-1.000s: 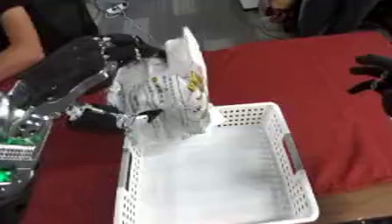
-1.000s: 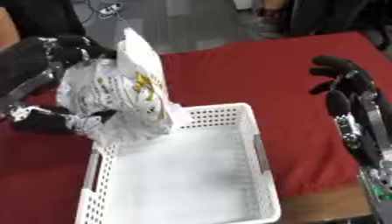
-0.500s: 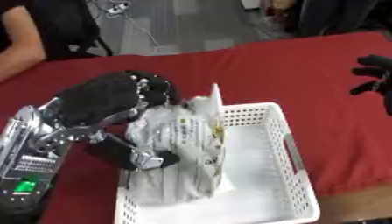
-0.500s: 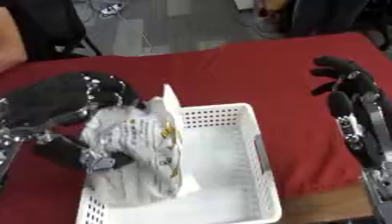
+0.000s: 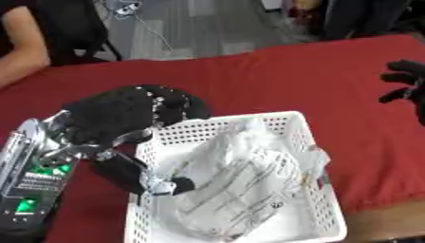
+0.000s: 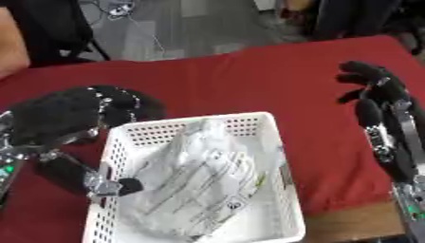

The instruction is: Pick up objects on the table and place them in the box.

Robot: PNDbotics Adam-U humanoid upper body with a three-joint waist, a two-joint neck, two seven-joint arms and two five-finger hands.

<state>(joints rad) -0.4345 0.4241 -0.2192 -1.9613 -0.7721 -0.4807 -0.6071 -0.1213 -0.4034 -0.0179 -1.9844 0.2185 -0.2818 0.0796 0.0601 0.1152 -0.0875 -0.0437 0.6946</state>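
Observation:
A crinkled white plastic bag (image 5: 241, 185) with dark print lies flat inside the white perforated box (image 5: 286, 124) on the red table. My left hand (image 5: 124, 114) hovers over the box's left rim, fingers spread and relaxed above the far rim's left half, its thumb tip (image 5: 179, 184) still close to the bag's left edge. The bag rests on the box floor, no finger curled round it. My right hand (image 6: 374, 90) hangs at the right, open, fingers up, holding nothing.
The red tablecloth (image 5: 274, 80) stretches behind and right of the box. The table's wooden front edge (image 5: 390, 223) shows at the lower right. A person sits at the far left edge, with cables on the floor beyond.
The bag went from upright in my left hand above the box's left side to lying flat in the box. My left hand opened and moved down and slightly right. The right hand stayed still.

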